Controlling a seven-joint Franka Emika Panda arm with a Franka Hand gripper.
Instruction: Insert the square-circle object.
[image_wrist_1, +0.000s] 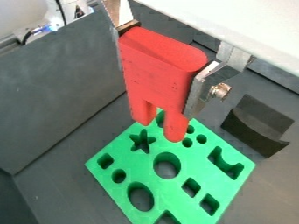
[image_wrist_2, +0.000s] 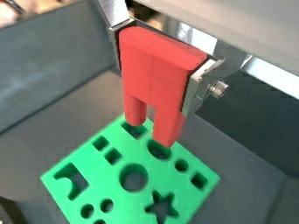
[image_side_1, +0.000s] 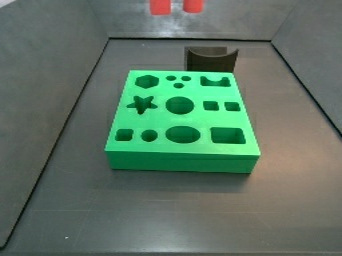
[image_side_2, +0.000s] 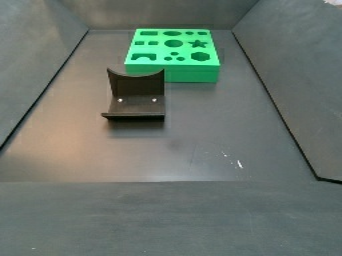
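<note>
My gripper is shut on a red two-pronged piece and holds it upright, prongs down, well above the green board. Both wrist views show it between the silver fingers, over the board. In a side view only the prong tips show, high above the board's far edge. One prong looks round, the other square. The board has several shaped holes, all empty. No dark square-circle block shows apart from the fixture.
The dark fixture stands on the floor beside the board; it also shows in a side view and a wrist view. Grey walls enclose the dark floor.
</note>
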